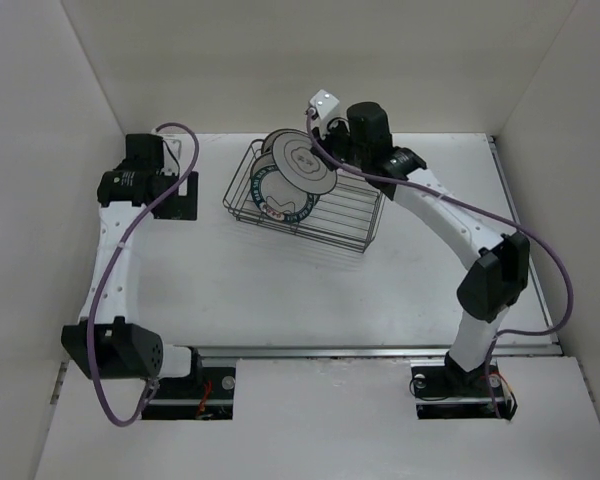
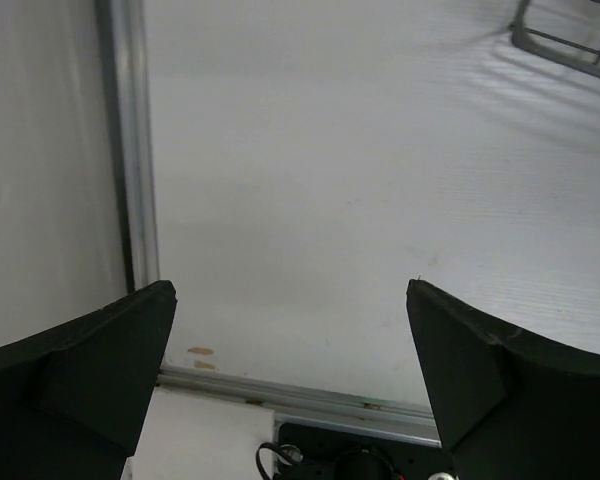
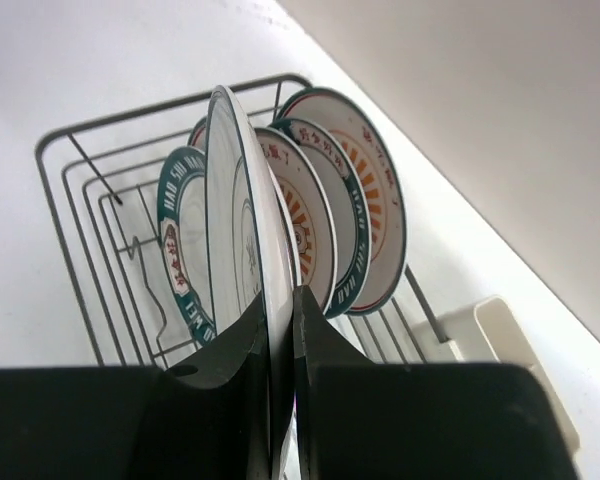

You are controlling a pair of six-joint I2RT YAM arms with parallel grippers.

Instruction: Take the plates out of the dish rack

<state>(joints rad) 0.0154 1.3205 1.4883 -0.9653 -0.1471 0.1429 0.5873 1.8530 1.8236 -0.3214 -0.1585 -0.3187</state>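
The flat white table (image 1: 280, 300) carries the dark wire rack (image 1: 352, 222) at its far side. Round glazed plates (image 3: 345, 210) stand on edge in the rack's slots, close together. The right claw (image 3: 281, 325) is pinched almost closed on the thin rim of a white plate (image 3: 235, 200). The left claw (image 2: 290, 300) gapes wide and empty, well apart. Slick glaze could slip from that narrow pinch, or the plate could clip its neighbours as it rises.

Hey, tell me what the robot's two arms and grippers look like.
The left arm and right arm both have curved white links, bulky black joint housings and a purple cable looped alongside. The left gripper and right gripper are matte black with wedge-shaped tips. No readable markings are visible on either arm.
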